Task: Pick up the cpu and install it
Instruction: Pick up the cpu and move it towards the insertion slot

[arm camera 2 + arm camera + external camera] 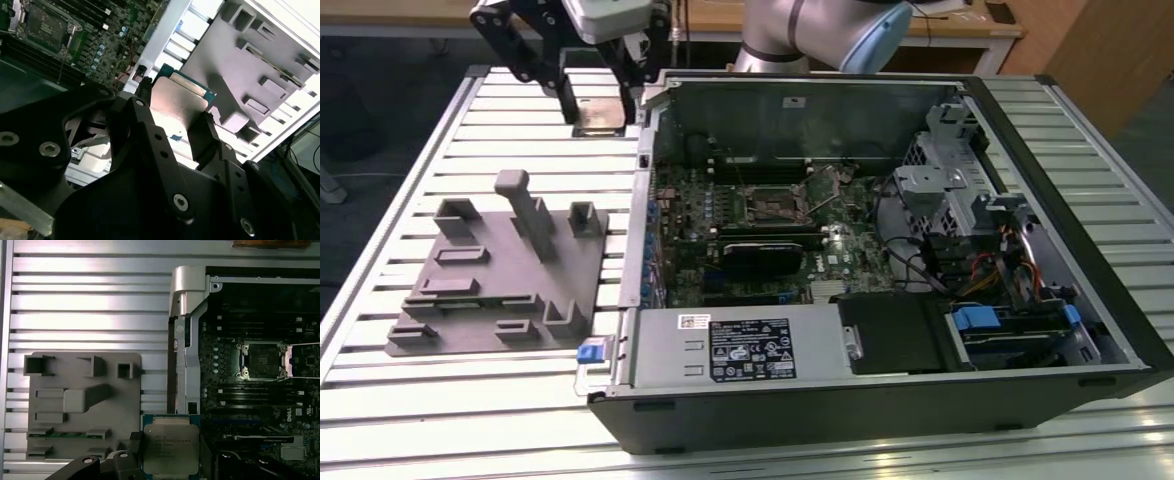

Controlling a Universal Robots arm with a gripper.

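Black two-finger gripper [599,108] partly cut off at frame edge in exterior view. Lower edge of small square silver-topped cpu [170,447] cut off in first wrist view. Fingers [142,112] clamped on opposite cpu edges. Cpu held over slatted metal table [454,400], near grey plastic fixture tray [494,270], beside open black computer case [854,410]. Inside case: green motherboard [774,240], square socket [262,360] uncovered.

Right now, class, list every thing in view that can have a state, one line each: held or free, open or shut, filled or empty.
Small square silver-topped cpu: gripped, not yet installed.
Black two-fingered gripper: shut on the cpu.
Black tower computer case: lying flat, side panel off.
Square cpu socket on the green motherboard: empty, cover open.
Grey plastic fixture tray: resting flat on the slatted metal table.
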